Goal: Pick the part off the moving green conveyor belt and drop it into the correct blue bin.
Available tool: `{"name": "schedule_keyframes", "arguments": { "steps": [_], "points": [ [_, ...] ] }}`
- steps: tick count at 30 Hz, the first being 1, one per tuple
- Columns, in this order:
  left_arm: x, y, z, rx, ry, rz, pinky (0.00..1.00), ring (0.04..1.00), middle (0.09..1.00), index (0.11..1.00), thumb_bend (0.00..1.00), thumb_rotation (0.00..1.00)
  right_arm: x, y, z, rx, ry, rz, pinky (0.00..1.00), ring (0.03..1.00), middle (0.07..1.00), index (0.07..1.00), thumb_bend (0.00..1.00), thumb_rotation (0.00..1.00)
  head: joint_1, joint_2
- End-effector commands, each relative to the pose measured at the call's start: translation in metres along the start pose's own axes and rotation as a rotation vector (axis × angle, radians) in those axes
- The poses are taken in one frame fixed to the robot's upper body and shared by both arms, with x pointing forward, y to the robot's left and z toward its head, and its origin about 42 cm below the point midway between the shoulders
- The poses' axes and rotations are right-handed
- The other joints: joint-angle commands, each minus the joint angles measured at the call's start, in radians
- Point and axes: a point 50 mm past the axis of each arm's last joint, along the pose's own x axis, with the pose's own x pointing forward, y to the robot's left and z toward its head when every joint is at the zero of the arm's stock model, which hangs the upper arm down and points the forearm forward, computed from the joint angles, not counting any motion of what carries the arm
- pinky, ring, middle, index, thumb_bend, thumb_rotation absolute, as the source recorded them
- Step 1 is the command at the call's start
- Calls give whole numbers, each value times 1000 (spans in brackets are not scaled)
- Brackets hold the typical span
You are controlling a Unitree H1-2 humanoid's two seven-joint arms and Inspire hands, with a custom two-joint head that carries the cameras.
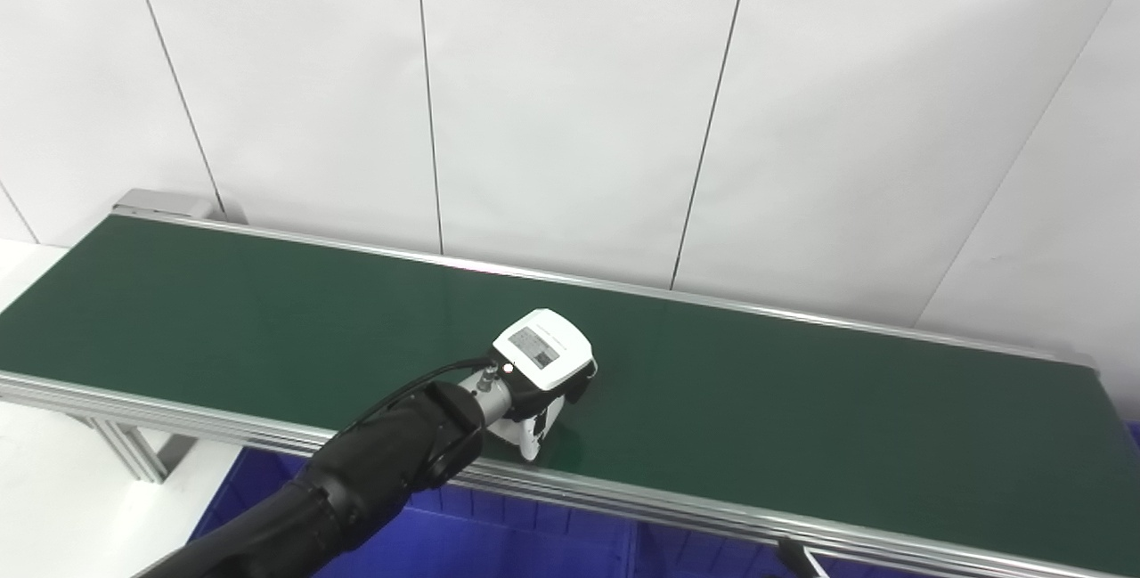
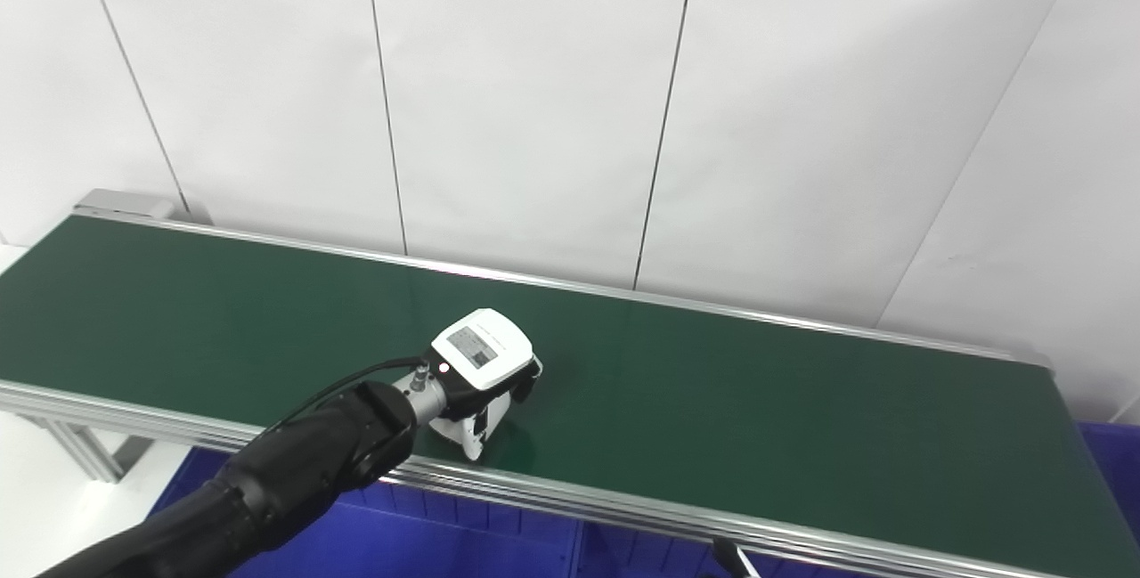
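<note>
The green conveyor belt [image 1: 802,400] runs from left to right across the view. No part shows anywhere on its bare surface. My left hand [image 1: 543,369] hovers over the belt's near half, close to the front rail, with its white labelled back turned up. Its fingers curl down toward the belt under the palm and are mostly hidden; a white thumb [image 1: 534,431] points down beside them. Whether anything sits under the palm cannot be seen. The black-sleeved left arm [image 2: 294,462] comes in from the bottom left. My right hand is mostly out of view.
Blue bins [image 1: 499,533] stand below the belt's front rail [image 1: 677,507], and another blue bin corner [image 2: 1109,453] shows at the far right. A white panelled wall stands right behind the belt. The small dark and white tip [image 1: 797,556] of my right hand pokes in at the bottom edge.
</note>
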Motion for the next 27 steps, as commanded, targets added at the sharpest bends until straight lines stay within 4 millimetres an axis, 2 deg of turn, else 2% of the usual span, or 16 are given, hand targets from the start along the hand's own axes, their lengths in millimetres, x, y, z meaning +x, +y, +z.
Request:
{"name": "schedule_keyframes", "arguments": {
  "steps": [1,4,10,12,14,18,19,24,26,27],
  "points": [
    [-1,17,-15,22,7,10,532,474,525,459,519,0,5,0,10,-1,-43,11,757,836,910,906,917,935,0,0],
    [-2,24,-14,35,-14,34,574,515,546,443,516,0,6,0,9,-4,-45,15,754,831,909,906,911,936,3,-3],
    [-5,37,-14,50,-41,76,540,477,520,450,522,0,8,1,7,-10,-43,20,763,835,916,905,913,941,5,-4],
    [-7,44,-15,58,-56,91,448,394,453,498,523,0,8,1,7,-8,-42,21,767,834,916,901,911,936,9,-1],
    [-9,50,-16,71,-64,92,401,353,423,512,521,0,9,1,7,-6,-40,23,773,838,918,903,913,933,16,2],
    [-19,70,-18,77,-90,94,346,308,403,506,521,0,10,-1,7,-11,-34,25,779,841,921,903,925,931,34,13],
    [-22,74,-18,82,-95,93,330,297,445,493,525,0,11,-2,8,-13,-38,25,777,840,920,904,923,930,45,20],
    [-38,89,-14,71,-113,89,389,372,417,507,523,0,13,-13,12,-18,-50,33,767,842,928,911,913,931,100,50],
    [-44,90,-12,65,-118,83,475,451,465,492,525,0,15,-18,14,-22,-53,36,761,841,931,908,907,925,126,66],
    [-47,90,-12,71,-119,74,492,449,466,493,526,0,15,-20,14,-25,-54,36,759,841,931,909,905,924,126,66]
  ]
}}
